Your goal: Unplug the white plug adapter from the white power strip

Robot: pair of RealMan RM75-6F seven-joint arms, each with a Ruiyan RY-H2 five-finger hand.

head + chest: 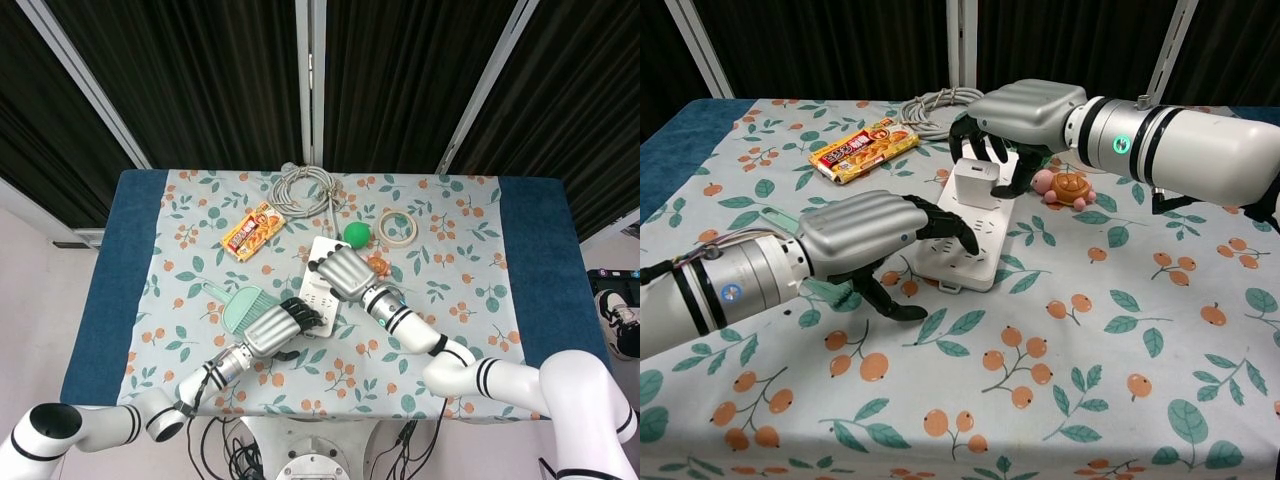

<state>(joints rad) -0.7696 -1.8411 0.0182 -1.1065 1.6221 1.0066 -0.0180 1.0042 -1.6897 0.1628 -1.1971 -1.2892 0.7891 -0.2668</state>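
The white power strip (975, 240) lies mid-table, running away from me. The white plug adapter (978, 183) stands plugged into its far half. My right hand (1025, 115) hovers over the adapter, its dark fingers (980, 145) curled down at the adapter's far top edge. The thumb is hidden, so a grip is unclear. In the head view the right hand (345, 272) covers the adapter. My left hand (865, 240) rests its fingertips on the strip's near left edge, with its thumb on the cloth beside it. The left hand (275, 325) also shows in the head view.
An orange turtle toy (1068, 187) sits just right of the strip. A snack pack (862, 150) and a coiled grey cable (305, 187) lie behind. A green ball (357, 234) and a tape roll (398, 227) are at the back right, and a green brush (243, 306) lies left of the strip.
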